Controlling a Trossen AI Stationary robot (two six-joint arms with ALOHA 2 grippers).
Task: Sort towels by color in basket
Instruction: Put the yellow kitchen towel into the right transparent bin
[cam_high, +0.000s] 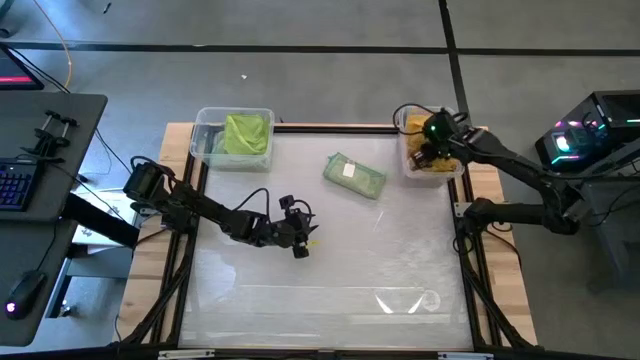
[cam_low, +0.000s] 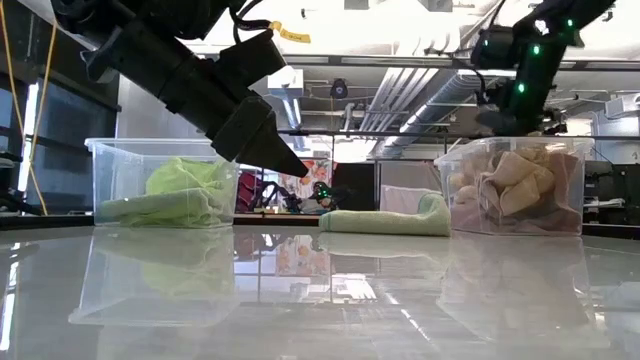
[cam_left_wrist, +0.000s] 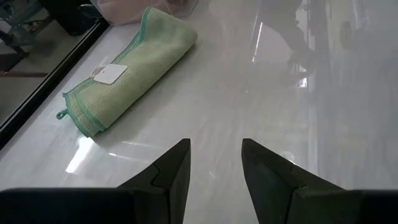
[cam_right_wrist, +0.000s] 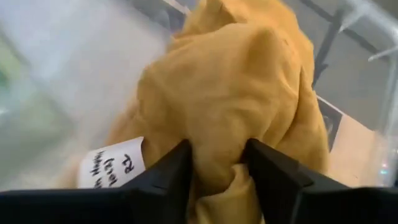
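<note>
A pale green towel (cam_high: 354, 176) (cam_left_wrist: 127, 65), folded, lies flat on the table's far middle with its white tag up. My left gripper (cam_high: 300, 240) (cam_left_wrist: 214, 165) hovers open over bare table on the near-left side of it, touching nothing. A lime towel (cam_high: 246, 133) (cam_low: 180, 190) sits in the far-left clear bin (cam_high: 203, 125). My right gripper (cam_high: 432, 140) (cam_right_wrist: 214, 168) is over the far-right clear bin (cam_high: 408, 168), part open above a mustard yellow towel (cam_right_wrist: 230, 81). More folded cloths (cam_low: 510, 185) fill that bin. My right gripper opens its two fingers over a bunched fold of the mustard yellow towel (cam_right_wrist: 214, 177), coming from above over the far-right bin. The cloth bulges out beyond the fingers, with its white tag (cam_right_wrist: 112, 163) to one side. Whether its lower part rests in the bin does not show.
A black frame rail (cam_high: 340, 128) runs along the table's far edge between the two bins. The glossy table surface (cam_high: 330, 280) stretches from the green towel to the near edge. A desk with a keyboard (cam_high: 15, 185) stands off the left side.
</note>
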